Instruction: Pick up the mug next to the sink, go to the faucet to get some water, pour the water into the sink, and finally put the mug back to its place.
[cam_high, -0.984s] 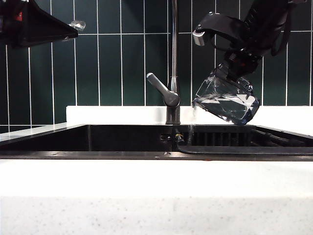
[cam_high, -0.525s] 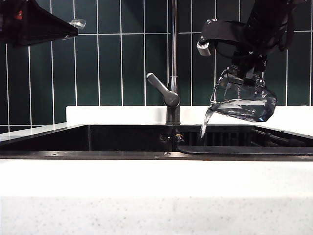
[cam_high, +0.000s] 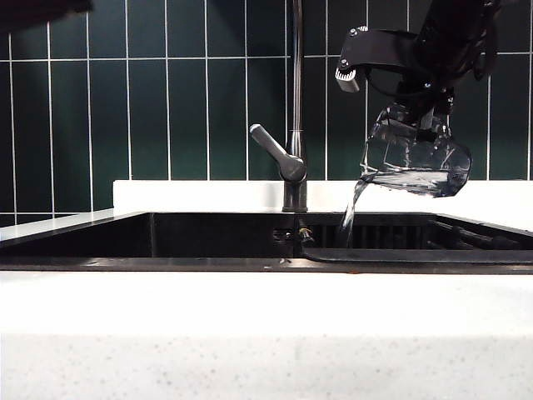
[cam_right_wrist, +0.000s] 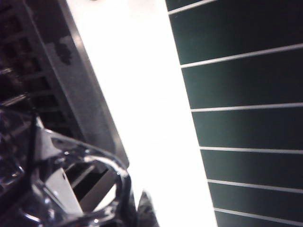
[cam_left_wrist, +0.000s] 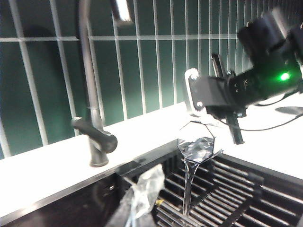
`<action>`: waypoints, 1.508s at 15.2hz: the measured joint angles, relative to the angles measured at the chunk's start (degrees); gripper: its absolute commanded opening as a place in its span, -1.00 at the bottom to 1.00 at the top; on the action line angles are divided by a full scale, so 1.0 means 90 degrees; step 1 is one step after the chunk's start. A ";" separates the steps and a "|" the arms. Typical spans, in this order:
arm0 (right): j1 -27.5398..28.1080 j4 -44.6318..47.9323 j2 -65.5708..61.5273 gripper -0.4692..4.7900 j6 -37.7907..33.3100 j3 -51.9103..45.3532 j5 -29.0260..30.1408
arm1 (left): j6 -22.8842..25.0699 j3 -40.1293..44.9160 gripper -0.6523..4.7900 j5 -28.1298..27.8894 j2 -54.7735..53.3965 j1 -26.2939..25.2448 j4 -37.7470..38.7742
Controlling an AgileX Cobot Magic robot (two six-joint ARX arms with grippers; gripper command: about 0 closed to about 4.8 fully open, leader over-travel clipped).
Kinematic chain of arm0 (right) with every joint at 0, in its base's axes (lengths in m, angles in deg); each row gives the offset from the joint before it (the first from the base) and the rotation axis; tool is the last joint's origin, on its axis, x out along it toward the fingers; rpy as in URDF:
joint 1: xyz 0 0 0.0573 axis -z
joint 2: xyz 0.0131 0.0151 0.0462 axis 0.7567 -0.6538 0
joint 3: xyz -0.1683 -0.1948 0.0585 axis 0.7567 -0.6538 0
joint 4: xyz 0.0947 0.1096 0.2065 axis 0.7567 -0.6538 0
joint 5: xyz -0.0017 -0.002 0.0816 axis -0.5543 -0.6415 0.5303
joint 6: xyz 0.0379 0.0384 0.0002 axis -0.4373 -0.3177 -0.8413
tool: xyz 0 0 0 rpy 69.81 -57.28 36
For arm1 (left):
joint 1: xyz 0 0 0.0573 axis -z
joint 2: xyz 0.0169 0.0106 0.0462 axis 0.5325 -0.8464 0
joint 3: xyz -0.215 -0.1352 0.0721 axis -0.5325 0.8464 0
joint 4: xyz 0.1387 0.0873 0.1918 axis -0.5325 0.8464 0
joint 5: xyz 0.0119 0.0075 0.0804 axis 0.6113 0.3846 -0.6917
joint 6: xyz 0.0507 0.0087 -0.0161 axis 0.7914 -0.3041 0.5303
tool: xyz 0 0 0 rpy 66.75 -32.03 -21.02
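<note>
Since earlier, left pincer (cam_left_wrist: 137, 198) withdrew upward; right pincer (cam_high: 420, 117) keeps pouring mug (cam_high: 414, 160).

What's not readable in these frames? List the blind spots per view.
- Left gripper: left wrist view, blurred and cut by the bottom edge, jaw gap unreadable; exterior view shows only a dark sliver of that arm at the top-left corner.
- Right gripper on the mug: exterior view, finger contact lost in dark housing and glare.
- Faucet spout: cut off by the top edge in the exterior view.
- Sink floor: hidden behind its front rim.
</note>
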 measured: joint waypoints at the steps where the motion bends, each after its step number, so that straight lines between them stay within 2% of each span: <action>1: 0.0000 0.0012 0.0000 -0.85 0.0114 0.0000 0.0000 | -0.0012 0.0080 -0.78 -0.0114 0.0277 0.0000 0.0233; 5: -0.0002 0.0155 0.0000 -0.85 0.0593 0.0000 -0.0007 | -0.0012 0.0194 -0.78 -0.0347 0.1763 0.0000 0.2135; 10: -0.0002 0.0338 0.0012 -0.85 0.1069 0.0000 -0.0197 | -0.0112 0.0243 -0.78 -0.0680 0.3859 0.0000 0.4010; 14: -0.0095 0.0408 0.0015 -0.85 0.1853 0.0002 -0.0245 | -0.0427 0.0255 -0.78 -0.0891 0.3980 0.0000 0.4204; 18: -0.0362 0.0430 0.0015 -0.85 0.2764 0.0002 -0.0495 | -0.0444 0.0255 -0.78 -0.0889 0.3980 0.0000 0.4175; 23: -0.0656 0.0435 0.0010 -0.85 0.3303 0.0002 -0.0928 | -0.0491 0.0255 -0.78 -0.0843 0.3980 0.0000 0.4172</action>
